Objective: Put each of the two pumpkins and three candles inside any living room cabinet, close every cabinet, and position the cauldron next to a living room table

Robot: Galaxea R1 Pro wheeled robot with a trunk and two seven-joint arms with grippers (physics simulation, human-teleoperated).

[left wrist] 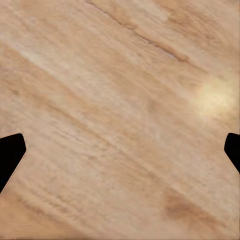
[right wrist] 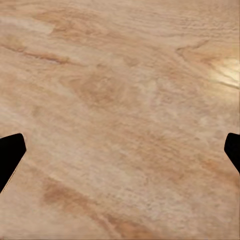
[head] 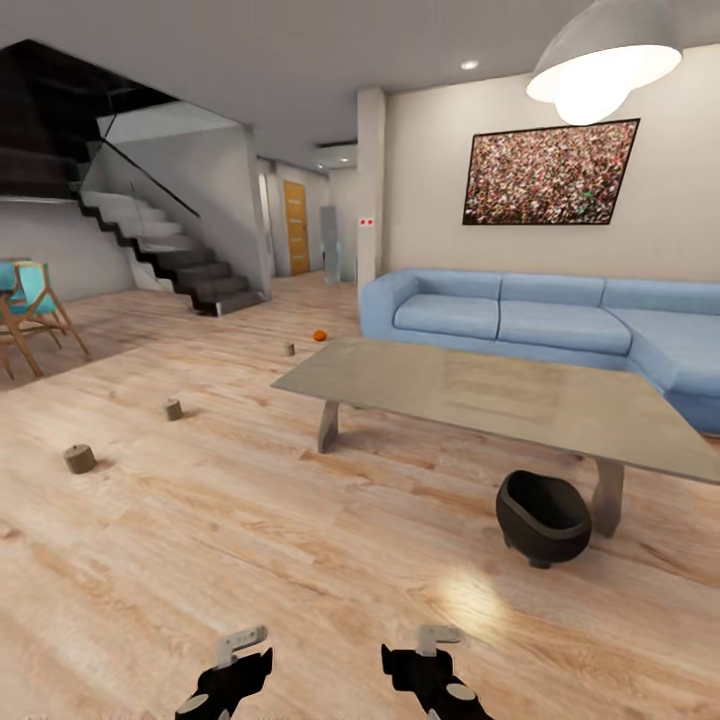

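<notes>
I see a low grey coffee table ahead on the wood floor, with a blue sofa behind it along the wall and a dark staircase far left. Wooden chairs with teal seats stand at the left edge.

The black cauldron sits on the floor, upright, just beside the table's near right leg.

3 candles lie on the floor, well apart, left of the table: 1 near, 1 further, 1 beyond. They look like short tan stubs. 1 small orange pumpkin rests beyond the far candle.

My left gripper and right gripper hang over bare floor, fingers spread wide, nothing held.
</notes>
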